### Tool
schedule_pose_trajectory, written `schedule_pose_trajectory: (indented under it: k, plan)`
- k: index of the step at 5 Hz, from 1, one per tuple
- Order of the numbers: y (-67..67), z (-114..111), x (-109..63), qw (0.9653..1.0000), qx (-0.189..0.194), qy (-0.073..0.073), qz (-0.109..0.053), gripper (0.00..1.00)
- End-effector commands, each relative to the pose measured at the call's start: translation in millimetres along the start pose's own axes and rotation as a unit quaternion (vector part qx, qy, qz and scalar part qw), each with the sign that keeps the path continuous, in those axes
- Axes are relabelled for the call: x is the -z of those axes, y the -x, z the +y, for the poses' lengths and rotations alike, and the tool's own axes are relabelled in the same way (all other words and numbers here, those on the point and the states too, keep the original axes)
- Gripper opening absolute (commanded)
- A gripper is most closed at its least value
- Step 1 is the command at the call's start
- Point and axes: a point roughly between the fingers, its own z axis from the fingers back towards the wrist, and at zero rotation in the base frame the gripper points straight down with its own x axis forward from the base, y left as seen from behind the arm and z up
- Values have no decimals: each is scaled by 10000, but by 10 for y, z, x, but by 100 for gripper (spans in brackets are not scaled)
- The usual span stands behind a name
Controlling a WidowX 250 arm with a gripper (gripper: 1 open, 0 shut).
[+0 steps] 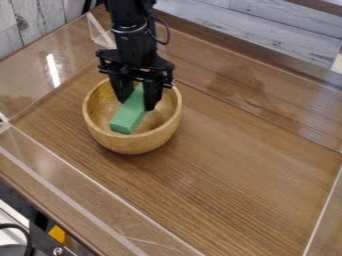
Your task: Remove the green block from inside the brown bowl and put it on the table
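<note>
The green block (130, 115) is a flat bright green bar tilted inside the brown bowl (131, 140), its lower end near the bowl's bottom and its upper end between the black fingers. My gripper (138, 92) points straight down over the bowl's far side and is shut on the block's upper end. The bowl is round, light wood with a thick rim, and it rests on the dark wood-grain table (241, 150) left of centre. The block's top end is partly hidden by the fingers.
Clear plastic walls (94, 215) run along the table's front and left edges. A pale plank wall (267, 30) stands behind the table. Bare tabletop lies to the right of the bowl and in front of it.
</note>
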Motion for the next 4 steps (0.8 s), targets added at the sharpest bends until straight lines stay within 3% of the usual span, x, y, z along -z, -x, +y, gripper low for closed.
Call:
schedule_pose_trajectory:
  k: [1,4]
  plan:
    - [-77,-49,-223,9994,52,-22,-335,0]
    - [-23,-236,-296,9991,297,-4,-308,0]
